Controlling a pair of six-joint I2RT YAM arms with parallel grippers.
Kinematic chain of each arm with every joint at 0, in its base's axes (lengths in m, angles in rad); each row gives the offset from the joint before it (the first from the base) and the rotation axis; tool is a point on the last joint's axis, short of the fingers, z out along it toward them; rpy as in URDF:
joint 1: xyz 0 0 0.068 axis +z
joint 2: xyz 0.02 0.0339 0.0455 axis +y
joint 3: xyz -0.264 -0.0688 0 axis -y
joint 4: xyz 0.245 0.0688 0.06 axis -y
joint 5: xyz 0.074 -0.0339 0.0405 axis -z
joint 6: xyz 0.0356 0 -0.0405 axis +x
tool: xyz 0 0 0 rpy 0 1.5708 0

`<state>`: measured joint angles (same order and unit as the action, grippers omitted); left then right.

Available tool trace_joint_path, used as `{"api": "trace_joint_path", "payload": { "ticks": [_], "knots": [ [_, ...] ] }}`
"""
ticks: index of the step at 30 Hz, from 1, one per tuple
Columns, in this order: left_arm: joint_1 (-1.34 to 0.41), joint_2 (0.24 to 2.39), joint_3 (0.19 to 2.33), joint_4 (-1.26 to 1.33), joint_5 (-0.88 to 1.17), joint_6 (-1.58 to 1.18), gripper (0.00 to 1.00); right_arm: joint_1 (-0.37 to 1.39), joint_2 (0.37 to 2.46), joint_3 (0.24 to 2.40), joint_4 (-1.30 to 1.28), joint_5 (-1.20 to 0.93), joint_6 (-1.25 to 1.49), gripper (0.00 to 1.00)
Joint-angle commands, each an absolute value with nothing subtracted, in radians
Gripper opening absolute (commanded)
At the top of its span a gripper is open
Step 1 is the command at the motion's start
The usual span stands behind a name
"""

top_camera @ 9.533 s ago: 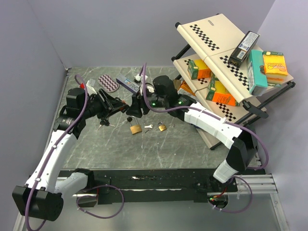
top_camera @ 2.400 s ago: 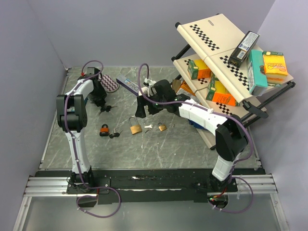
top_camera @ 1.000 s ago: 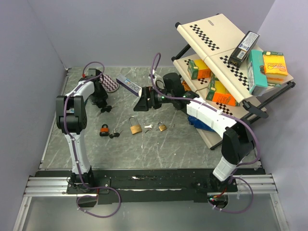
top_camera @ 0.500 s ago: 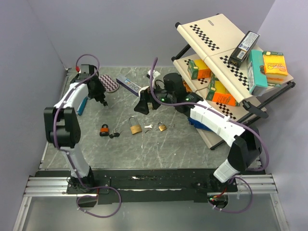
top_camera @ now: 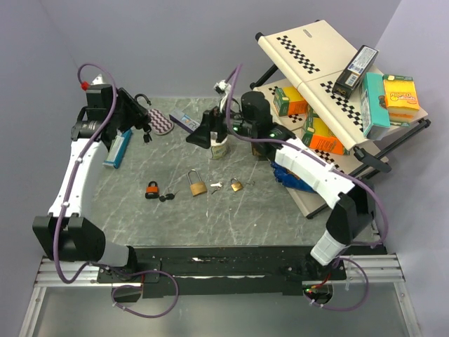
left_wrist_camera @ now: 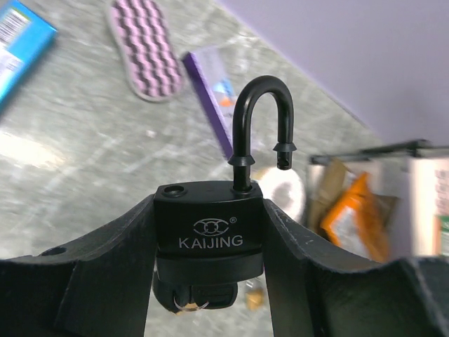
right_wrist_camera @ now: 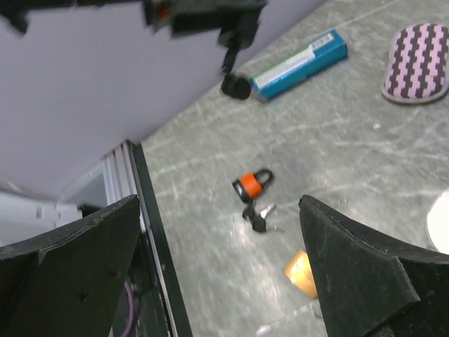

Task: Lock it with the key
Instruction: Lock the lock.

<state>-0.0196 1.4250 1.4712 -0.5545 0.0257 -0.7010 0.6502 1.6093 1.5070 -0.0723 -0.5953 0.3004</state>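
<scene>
On the grey marbled tabletop point(top_camera: 280, 217), a small orange padlock point(top_camera: 151, 189) with dark keys point(top_camera: 167, 197) is laid just beside a larger brass padlock point(top_camera: 197, 187). Farther back, the right claw point(right_wrist_camera: 219, 201) is spread wide, with nothing between its fingers. Farthest, at the left rear, a black steel padlock point(left_wrist_camera: 209, 235) with its shackle sprung open is clamped in the left claw point(left_wrist_camera: 210, 210), clear of the tabletop.
</scene>
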Motion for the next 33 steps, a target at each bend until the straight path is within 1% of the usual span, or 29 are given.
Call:
{"api": "trace_joint_path", "payload": {
  "ticks": [1, 3, 6, 10, 14, 17, 23, 27, 33],
  "knots": [
    [-0.023, 1.344, 1.467, -0.529, 0.138, -0.830, 0.01, 0.672, 1.704, 1.621, 0.040, -0.534, 0.448, 1.00],
    [-0.023, 1.318, 1.451, -0.526, 0.164, -0.853, 0.01, 0.692, 1.755, 1.699, 0.006, -0.470, 0.477, 1.00],
    [-0.023, 1.292, 1.421, -0.519, 0.207, -0.885, 0.01, 0.716, 1.813, 1.775, -0.018, -0.459, 0.459, 1.00],
    [-0.026, 1.276, 1.401, -0.518, 0.238, -0.913, 0.01, 0.776, 1.853, 1.815, -0.035, -0.385, 0.437, 1.00],
    [-0.026, 1.261, 1.382, -0.523, 0.262, -0.946, 0.01, 0.804, 1.881, 1.825, -0.035, -0.312, 0.460, 1.00],
    [-0.026, 1.258, 1.374, -0.520, 0.288, -0.977, 0.01, 0.827, 1.914, 1.874, -0.069, -0.241, 0.466, 1.00],
    [-0.028, 1.256, 1.359, -0.503, 0.330, -1.011, 0.01, 0.841, 1.965, 1.901, -0.074, -0.201, 0.518, 1.00],
    [-0.034, 1.250, 1.345, -0.500, 0.337, -1.026, 0.01, 0.842, 1.986, 1.899, -0.055, -0.212, 0.546, 1.00],
    [-0.037, 1.241, 1.321, -0.495, 0.348, -1.051, 0.01, 0.853, 2.000, 1.907, -0.048, -0.180, 0.535, 1.00]
  ]
}}
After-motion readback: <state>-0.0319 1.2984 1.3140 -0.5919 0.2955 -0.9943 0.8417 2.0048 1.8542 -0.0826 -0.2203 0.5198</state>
